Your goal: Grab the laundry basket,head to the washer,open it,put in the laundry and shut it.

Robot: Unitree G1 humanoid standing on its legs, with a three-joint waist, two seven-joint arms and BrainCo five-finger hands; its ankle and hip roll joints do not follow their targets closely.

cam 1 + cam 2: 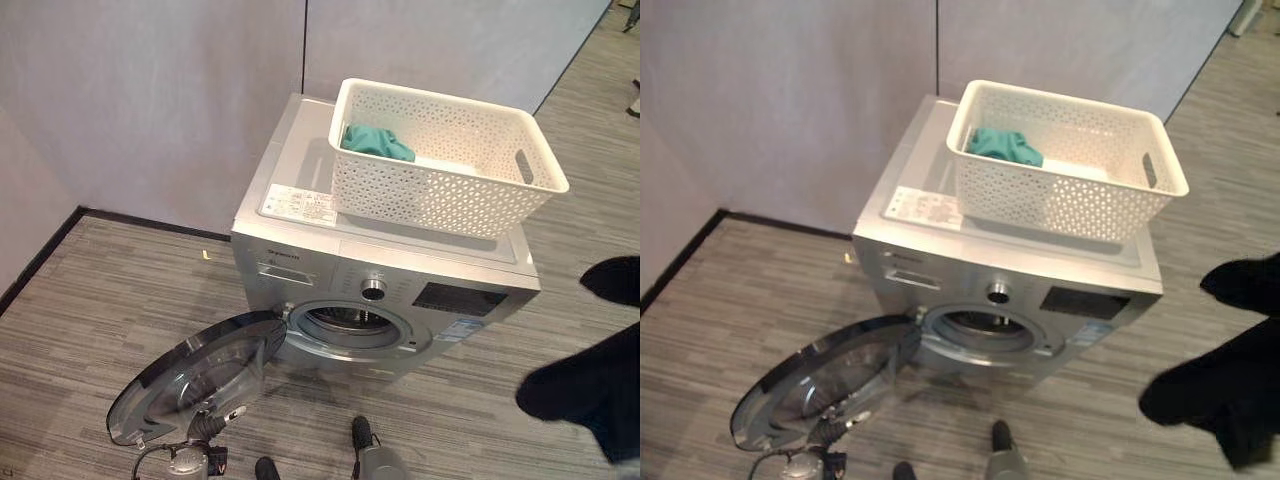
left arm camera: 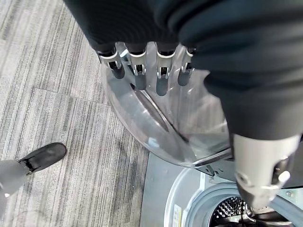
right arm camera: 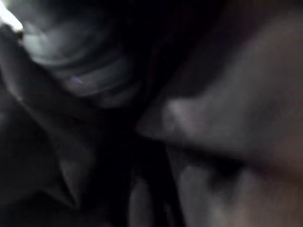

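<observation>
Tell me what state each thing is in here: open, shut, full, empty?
washer door: swung wide open.
washer drum: open, looks empty of laundry.
laundry basket: upright on top of the washer.
green cloth: lying inside the basket.
left hand: fingers straight, against the door glass.

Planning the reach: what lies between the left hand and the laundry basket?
The open washer door at the left hand, then the washer's front and top below the laundry basket.
</observation>
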